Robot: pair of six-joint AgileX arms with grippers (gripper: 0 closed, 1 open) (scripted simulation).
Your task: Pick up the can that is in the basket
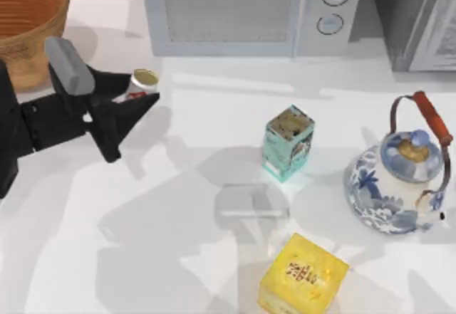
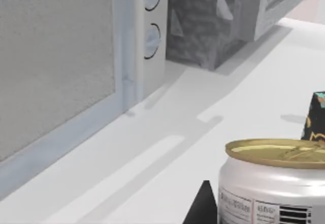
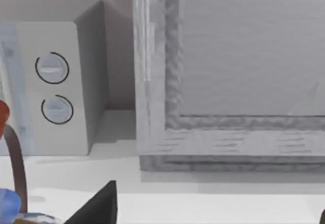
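The small silver can (image 1: 145, 79) with a red label and a dull gold top sits between the two black fingers of my left gripper (image 1: 137, 92), which is shut on it. It is outside the orange-brown wicker basket (image 1: 28, 15), to the basket's right, in front of the microwave's left corner. In the left wrist view the can (image 2: 274, 183) is close up, with one black fingertip (image 2: 203, 203) beside it. My right gripper (image 3: 213, 218) is open near the back right, its fingertips far apart and facing a grey cabinet.
A white microwave (image 1: 249, 11) stands at the back, with a grey cabinet (image 1: 420, 15) to its right. A teal carton (image 1: 288, 142) stands mid-table, a yellow box (image 1: 303, 275) is at the front, and a blue-and-white teapot (image 1: 399, 179) is at the right.
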